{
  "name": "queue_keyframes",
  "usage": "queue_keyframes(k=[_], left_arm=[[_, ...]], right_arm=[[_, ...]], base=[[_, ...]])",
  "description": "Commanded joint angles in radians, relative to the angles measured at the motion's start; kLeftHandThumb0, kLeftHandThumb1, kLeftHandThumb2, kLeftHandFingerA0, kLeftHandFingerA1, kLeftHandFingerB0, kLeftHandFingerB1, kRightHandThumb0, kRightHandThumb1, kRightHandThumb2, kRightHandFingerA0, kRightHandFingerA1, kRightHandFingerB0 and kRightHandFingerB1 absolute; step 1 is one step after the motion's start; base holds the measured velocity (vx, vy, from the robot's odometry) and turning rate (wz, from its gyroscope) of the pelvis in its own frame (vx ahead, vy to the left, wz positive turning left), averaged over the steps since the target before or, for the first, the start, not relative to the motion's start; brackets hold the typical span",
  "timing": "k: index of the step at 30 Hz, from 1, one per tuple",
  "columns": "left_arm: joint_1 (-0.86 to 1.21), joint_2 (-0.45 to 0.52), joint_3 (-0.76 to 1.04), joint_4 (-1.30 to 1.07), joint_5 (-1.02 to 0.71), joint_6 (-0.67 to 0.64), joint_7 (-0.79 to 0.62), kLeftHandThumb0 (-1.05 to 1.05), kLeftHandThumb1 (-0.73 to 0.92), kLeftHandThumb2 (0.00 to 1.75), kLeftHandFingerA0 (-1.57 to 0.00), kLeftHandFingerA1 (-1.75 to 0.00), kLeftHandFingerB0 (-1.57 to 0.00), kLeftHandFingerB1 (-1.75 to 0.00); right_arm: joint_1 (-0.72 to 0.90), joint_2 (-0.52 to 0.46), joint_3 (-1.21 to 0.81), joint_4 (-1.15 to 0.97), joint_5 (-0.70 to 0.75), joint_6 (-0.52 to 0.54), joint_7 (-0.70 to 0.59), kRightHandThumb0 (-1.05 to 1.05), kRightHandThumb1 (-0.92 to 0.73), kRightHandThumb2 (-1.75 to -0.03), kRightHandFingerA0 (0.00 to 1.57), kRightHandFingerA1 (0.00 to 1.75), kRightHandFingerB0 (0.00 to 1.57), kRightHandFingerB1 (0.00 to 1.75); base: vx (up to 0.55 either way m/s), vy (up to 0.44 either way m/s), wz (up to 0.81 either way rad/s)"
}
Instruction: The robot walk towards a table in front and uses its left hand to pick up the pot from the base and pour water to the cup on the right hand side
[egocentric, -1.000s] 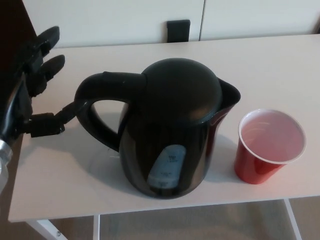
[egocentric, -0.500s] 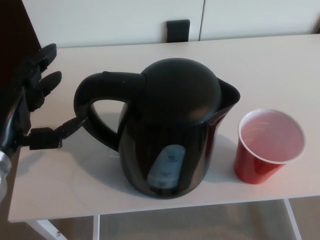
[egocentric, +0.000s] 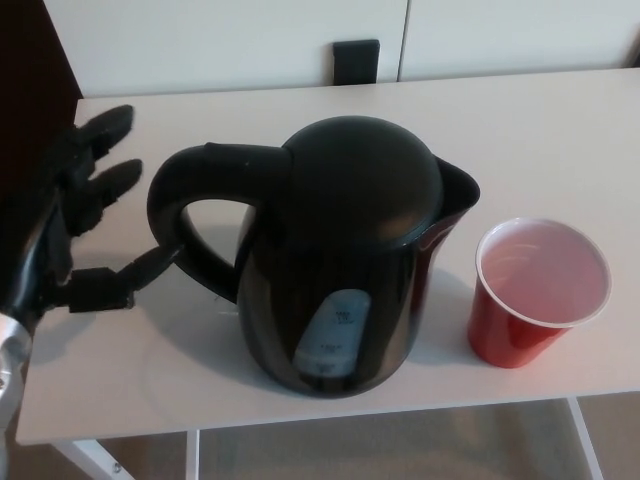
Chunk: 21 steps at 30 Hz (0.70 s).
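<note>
Fingers (egocentric: 100, 160) of the left hand (egocentric: 75, 225) are spread apart and hold nothing: two thick black ones reach up and to the right over the left edge of the counter (egocentric: 540, 140), while the thumb (egocentric: 125, 278) stretches out lower down toward the pot's handle (egocentric: 185, 215). The thumb's tip lies just beside the outer curve of that handle, at its lower part; whether it actually touches cannot be told from this angle. The palm sits at the counter's left edge, and the silver-grey forearm (egocentric: 10, 365) runs down out of the bottom left corner.

Just right of the hand stands the pot (egocentric: 345, 255), a black electric kettle, upright on the white counter near its front edge. Its looped handle points left toward the hand, its domed lid is shut, and its spout (egocentric: 462, 190) points right. A pale bluish water-level window (egocentric: 335, 330) shows low on the side facing the camera. The base under it is not visible as a separate part.

To the right of the pot, near it but apart, stands the cup (egocentric: 535, 295), red outside with a white rim and pale inside, upright and close to the front edge. The spout is above and to the left of the cup's rim.

Behind the counter runs a white wall or cabinet front with a small dark rectangular plate (egocentric: 356, 60) set against it. Below the front edge, white frame legs (egocentric: 585, 440) and a tan floor show. The right hand does not appear.
</note>
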<state>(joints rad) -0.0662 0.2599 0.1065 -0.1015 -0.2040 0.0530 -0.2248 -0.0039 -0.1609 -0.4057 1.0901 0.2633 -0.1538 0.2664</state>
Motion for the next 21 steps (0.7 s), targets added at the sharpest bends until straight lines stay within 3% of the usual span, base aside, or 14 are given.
queue_keyframes(k=[1,3,5,6,7,8,9,12,13,17,18,21], left_arm=[[-0.019,-0.046,0.005,0.010,0.017,0.003,0.042,-0.47,0.42,0.67,-0.31,-0.43,-0.25,-0.39],[-0.022,-0.063,0.008,0.006,0.012,0.024,0.051,-0.47,0.42,0.66,-0.31,-0.43,-0.24,-0.38],[-0.021,-0.074,0.006,0.008,0.013,0.023,0.051,-0.45,0.41,0.66,-0.29,-0.43,-0.23,-0.38],[-0.021,-0.078,0.006,0.013,0.013,0.024,0.051,-0.47,0.41,0.66,-0.30,-0.43,-0.22,-0.38],[-0.021,-0.081,0.006,0.016,0.013,0.026,0.051,-0.47,0.41,0.66,-0.30,-0.43,-0.22,-0.38],[-0.021,-0.084,0.005,0.020,0.016,0.021,0.052,-0.47,0.41,0.66,-0.29,-0.43,-0.22,-0.38],[-0.021,-0.087,0.005,0.024,0.016,0.016,0.052,-0.48,0.41,0.66,-0.29,-0.43,-0.22,-0.38],[-0.036,-0.093,0.007,0.034,0.020,0.021,0.062,-0.48,0.40,0.67,-0.31,-0.43,-0.23,-0.38],[-0.037,-0.098,0.008,0.035,0.023,0.023,0.069,-0.40,0.49,0.55,-0.38,-0.36,-0.29,-0.31],[-0.037,-0.107,0.008,0.036,0.031,0.025,0.082,-0.40,0.49,0.55,-0.39,-0.36,-0.29,-0.31],[-0.039,-0.109,0.009,0.036,0.029,0.026,0.085,-0.41,0.49,0.55,-0.39,-0.37,-0.30,-0.31],[-0.044,-0.115,0.011,0.035,0.025,0.032,0.089,-0.42,0.49,0.55,-0.39,-0.36,-0.30,-0.31]], right_arm=[[-0.002,-0.011,-0.013,-0.011,0.022,0.014,0.006,-0.18,-0.61,-0.57,0.40,0.54,0.37,0.50],[-0.010,-0.012,-0.014,-0.004,0.022,0.019,0.001,-0.18,-0.61,-0.57,0.41,0.54,0.36,0.49],[-0.008,-0.014,-0.005,-0.009,0.010,0.012,-0.007,-0.27,-0.56,-0.69,0.40,0.58,0.36,0.53],[-0.008,-0.016,-0.001,-0.009,0.007,0.011,-0.006,-0.19,-0.63,-0.58,0.41,0.56,0.33,0.47],[-0.008,-0.017,0.000,-0.008,0.007,0.011,-0.002,-0.19,-0.63,-0.58,0.41,0.56,0.33,0.47],[-0.008,-0.018,0.003,-0.007,0.004,0.007,-0.003,-0.17,-0.43,-0.90,0.38,0.64,0.26,0.57],[-0.009,-0.018,0.005,-0.005,0.003,0.004,-0.005,-0.25,-0.58,-0.68,0.41,0.60,0.33,0.52],[-0.016,-0.016,0.008,-0.007,0.004,0.002,-0.004,-0.26,-0.58,-0.69,0.43,0.62,0.34,0.53],[-0.014,-0.016,0.009,-0.008,0.006,0.000,-0.002,-0.26,-0.58,-0.69,0.41,0.58,0.34,0.52],[-0.012,-0.014,0.009,-0.011,0.007,-0.001,-0.002,-0.26,-0.57,-0.69,0.41,0.58,0.35,0.53],[-0.014,-0.015,0.008,-0.010,0.009,0.002,-0.001,-0.20,-0.64,-0.58,0.44,0.55,0.35,0.48],[-0.019,-0.015,0.006,-0.010,0.013,0.008,-0.003,-0.18,-0.64,-0.58,0.43,0.54,0.37,0.49]], base=[[0.00,0.000,0.00],[0.00,0.000,0.00],[0.00,0.000,0.00],[0.00,0.000,0.00],[0.00,0.000,0.00],[0.00,0.000,0.00],[0.00,0.000,0.00],[0.00,0.000,0.00],[0.00,0.000,0.00],[0.00,0.000,0.00],[0.00,0.000,0.00],[0.00,0.000,0.00]])
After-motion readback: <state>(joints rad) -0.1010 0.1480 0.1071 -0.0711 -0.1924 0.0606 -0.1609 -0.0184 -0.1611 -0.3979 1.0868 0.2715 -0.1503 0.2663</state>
